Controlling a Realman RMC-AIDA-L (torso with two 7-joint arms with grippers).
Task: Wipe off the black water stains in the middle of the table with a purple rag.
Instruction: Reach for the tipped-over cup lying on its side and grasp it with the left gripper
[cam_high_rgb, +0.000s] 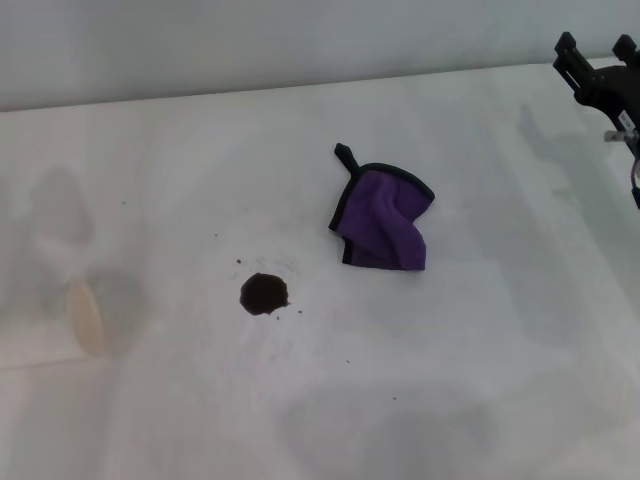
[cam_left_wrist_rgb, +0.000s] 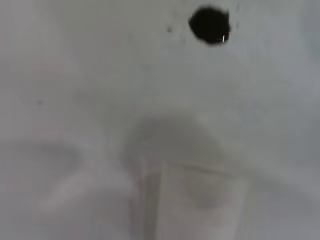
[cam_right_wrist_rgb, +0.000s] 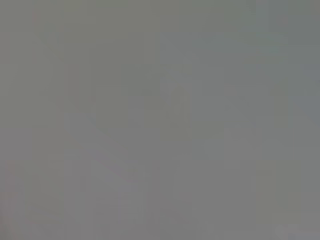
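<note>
Two things matter on the table (cam_high_rgb: 480, 400) before us, and we take them from the near side outward. Nearest lies the black water stains (cam_high_rgb: 264, 293), a small roundish dark blot with a few tiny specks scattered around it, sitting on bare white surface left of centre in the head view. Our left wrist view also shows the blot (cam_left_wrist_rgb: 210, 24), with a pale cup-like shape (cam_left_wrist_rgb: 195, 200) closer to that camera, too blurred for us to say more. Our left gripper itself appears in no picture, so we cannot tell how its fingers stand.

Farther back and to the right lies the purple rag (cam_high_rgb: 383, 220), crumpled and folded on itself, its black edging showing and its short black loop (cam_high_rgb: 344, 154) pointing away from us. It lies near the blot but clearly apart from it, touching nothing else.

Farthest of all, our right gripper (cam_high_rgb: 598, 62) hangs at the upper right edge, well apart from the rag. Its two dark fingers stand parted with a gap between them and hold nothing. The right wrist view shows only flat grey.

We judge the wiping has not begun; picking up the white cup at the left comes first. We would then do best to come down over the rag's bunched middle fold, pinch enough cloth to carry, then drag flat across the blot and its specks.
</note>
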